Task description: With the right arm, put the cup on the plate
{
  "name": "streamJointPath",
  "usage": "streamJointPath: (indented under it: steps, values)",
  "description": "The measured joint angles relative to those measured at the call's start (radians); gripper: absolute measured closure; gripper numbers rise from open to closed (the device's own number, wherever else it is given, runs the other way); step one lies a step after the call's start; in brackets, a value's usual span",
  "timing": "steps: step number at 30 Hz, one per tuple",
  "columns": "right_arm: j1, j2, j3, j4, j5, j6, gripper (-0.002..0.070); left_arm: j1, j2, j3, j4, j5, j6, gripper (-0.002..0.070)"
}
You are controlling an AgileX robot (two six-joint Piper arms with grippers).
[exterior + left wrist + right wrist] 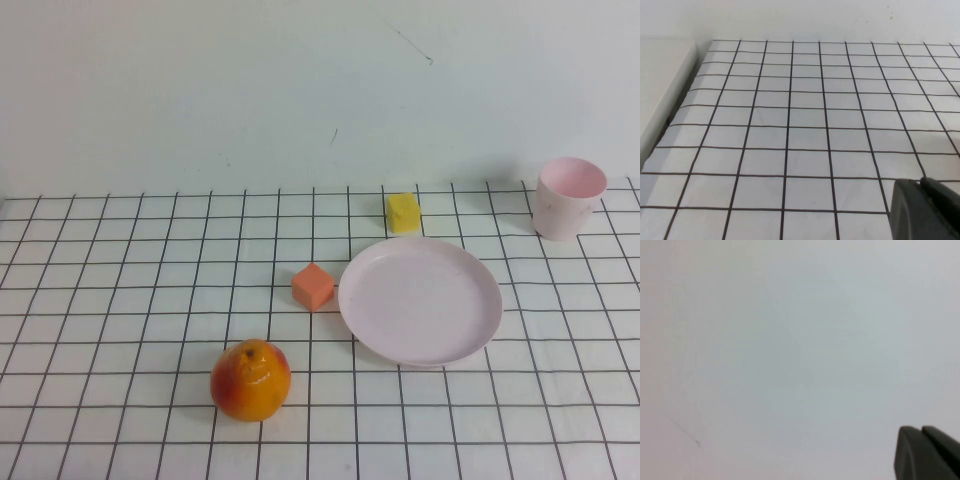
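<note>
The pale pink cup point(569, 197) stands upright at the table's far right, near the back wall. The wide pale pink plate point(420, 300) lies right of centre, nearer and to the left of the cup, with nothing on it. Neither arm shows in the high view. My right gripper point(921, 429) shows only in its wrist view, its two dark fingers together, facing a blank pale wall; cup and plate are out of that view. My left gripper point(922, 181) is shut and empty over bare gridded cloth.
A yellow block point(404, 212) sits just behind the plate. An orange block point(313, 286) sits at the plate's left. An orange-red fruit point(250, 379) lies front left of centre. A white ledge point(660, 85) borders the cloth in the left wrist view.
</note>
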Motion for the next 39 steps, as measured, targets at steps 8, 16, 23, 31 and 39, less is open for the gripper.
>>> streamJointPath:
  steps: [8,16,23,31,39]
  values:
    - [0.000,0.000,0.000,0.004,-0.210,0.002,0.0678,0.000,0.000,0.000,0.000,0.000,0.000,0.0678]
    - [0.000,0.000,-0.149,0.033,-0.228,-0.079,0.0678,0.000,0.000,0.000,0.000,0.000,0.000,0.0678]
    - [0.000,0.118,-0.491,0.035,0.128,-0.190,0.0678,0.000,0.000,0.000,0.000,0.000,0.000,0.0678]
    - [0.000,0.425,-0.840,0.060,0.528,-0.187,0.0678,0.000,0.000,0.000,0.000,0.000,0.000,0.0678]
    - [0.000,0.821,-1.129,0.082,0.852,-0.249,0.0678,0.000,0.000,0.000,0.000,0.000,0.000,0.0678]
